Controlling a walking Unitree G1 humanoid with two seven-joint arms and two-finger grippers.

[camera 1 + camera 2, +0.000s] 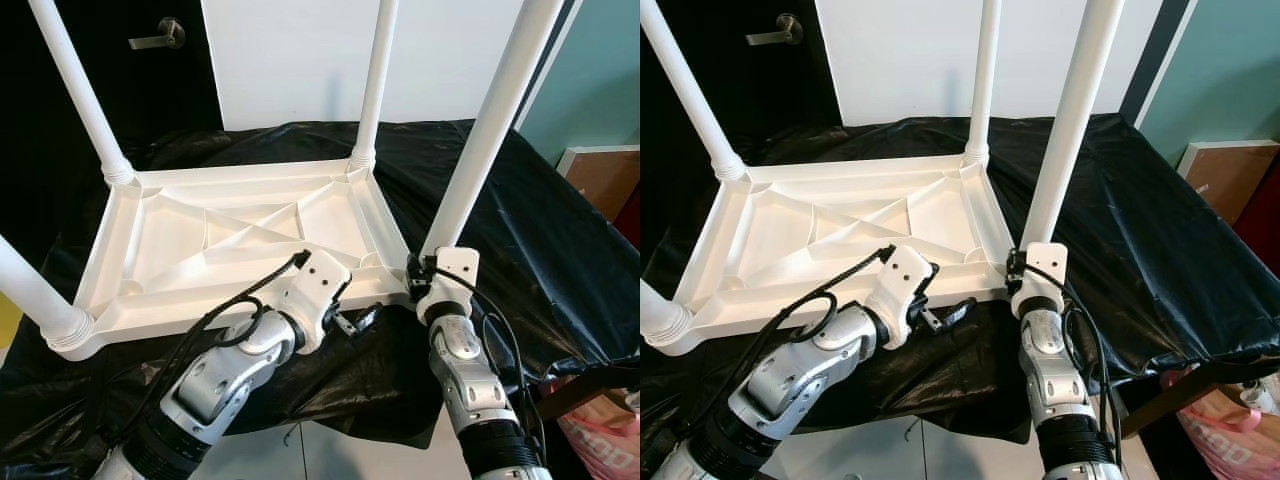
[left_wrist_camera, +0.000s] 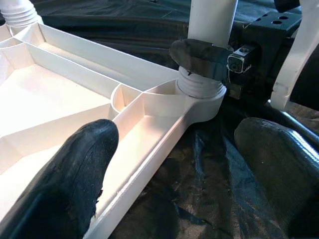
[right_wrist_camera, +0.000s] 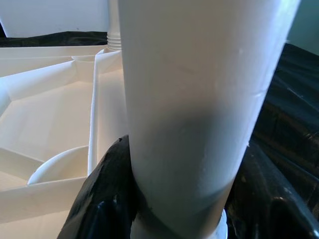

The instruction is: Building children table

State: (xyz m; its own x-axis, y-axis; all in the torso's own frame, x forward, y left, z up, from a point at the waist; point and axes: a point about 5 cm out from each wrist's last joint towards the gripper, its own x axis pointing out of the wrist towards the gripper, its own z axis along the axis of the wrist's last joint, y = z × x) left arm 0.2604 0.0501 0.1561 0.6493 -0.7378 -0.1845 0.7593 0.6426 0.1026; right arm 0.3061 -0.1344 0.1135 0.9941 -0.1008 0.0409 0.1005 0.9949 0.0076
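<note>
My right gripper (image 3: 174, 199) clamps the smooth white leg (image 1: 490, 130) at the ribbed tabletop's (image 1: 180, 240) near corner; my left gripper (image 2: 169, 164) straddles its rim, unclenched, over crinkled black sheet (image 1: 520, 220).

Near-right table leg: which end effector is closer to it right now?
Right. The right end effector is clamped around the near-right table leg at its base. The left end effector straddles the tabletop rim beside that corner, open, not touching the leg.
</note>
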